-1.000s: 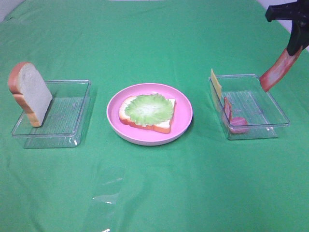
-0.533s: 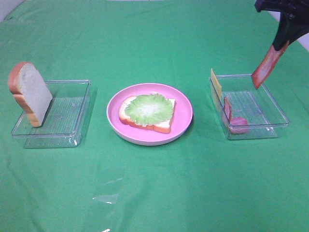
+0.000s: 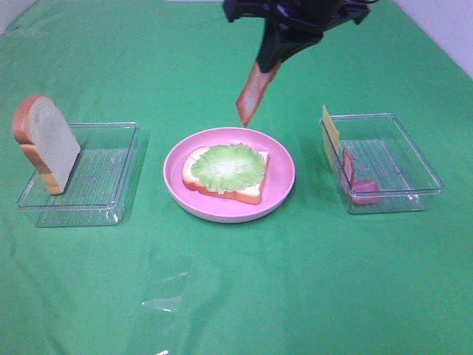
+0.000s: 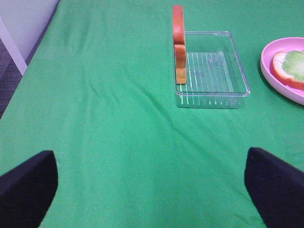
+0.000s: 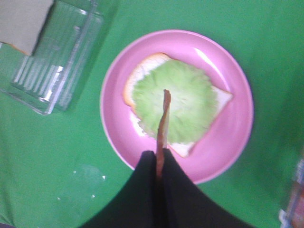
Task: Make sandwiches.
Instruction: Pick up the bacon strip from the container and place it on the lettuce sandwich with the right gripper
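Right gripper (image 3: 267,66), top centre of the high view: clenched on the upper end of a bacon (image 3: 253,92) strip. The strip hangs tilted above the plate (image 3: 222,214), clear of the sandwich (image 3: 222,171).

Sandwich at frame centre, on the plate: one bread base topped with lettuce (image 3: 228,164).

Left gripper (image 4: 149,156): released, jaws wide, grasping nothing, over bare tabletop (image 3: 236,296).

Left tray (image 3: 103,174): one bread slice (image 3: 50,144), upright at its left end.

Right tray (image 3: 395,159): cheese (image 3: 330,132) and ham (image 3: 363,191) at its left side.

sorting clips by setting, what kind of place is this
Probably a staged robot test table, not a kitchen: green cloth, toy bread in a clear tray, the right gripper holding toy bacon above a pink plate.
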Tool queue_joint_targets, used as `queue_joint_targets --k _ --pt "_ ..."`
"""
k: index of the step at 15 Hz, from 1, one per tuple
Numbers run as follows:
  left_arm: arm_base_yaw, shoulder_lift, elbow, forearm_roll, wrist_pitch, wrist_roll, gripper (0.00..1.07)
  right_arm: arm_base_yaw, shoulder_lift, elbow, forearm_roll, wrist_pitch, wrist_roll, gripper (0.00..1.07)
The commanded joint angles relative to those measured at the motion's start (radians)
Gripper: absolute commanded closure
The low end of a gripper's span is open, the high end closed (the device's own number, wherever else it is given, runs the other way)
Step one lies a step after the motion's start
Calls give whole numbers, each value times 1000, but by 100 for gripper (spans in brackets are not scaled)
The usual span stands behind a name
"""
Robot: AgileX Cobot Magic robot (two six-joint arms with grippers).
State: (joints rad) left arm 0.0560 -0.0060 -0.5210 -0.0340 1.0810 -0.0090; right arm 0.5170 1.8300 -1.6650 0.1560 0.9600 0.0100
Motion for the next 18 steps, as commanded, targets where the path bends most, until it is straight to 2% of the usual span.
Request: queue_joint_targets --k 1,4,10,12,15,18 --pt "0 -2 3 -2 -4 3 7 90 19 -5 15 -92 -3 107" --pt "0 -2 3 -2 -4 3 7 151 64 -5 26 -170 -3 107" --pt "0 -2 3 -2 -4 3 7 148 177 -5 52 -256 -10 107" --pt "0 -2 3 -2 -4 3 7 148 258 -5 16 -305 -10 107" --pt "0 -2 3 -2 -4 3 7 146 309 -5 -107 -300 22 107" --pt "0 -2 3 -2 -4 3 7 146 352 -5 -362 -255 185 107"
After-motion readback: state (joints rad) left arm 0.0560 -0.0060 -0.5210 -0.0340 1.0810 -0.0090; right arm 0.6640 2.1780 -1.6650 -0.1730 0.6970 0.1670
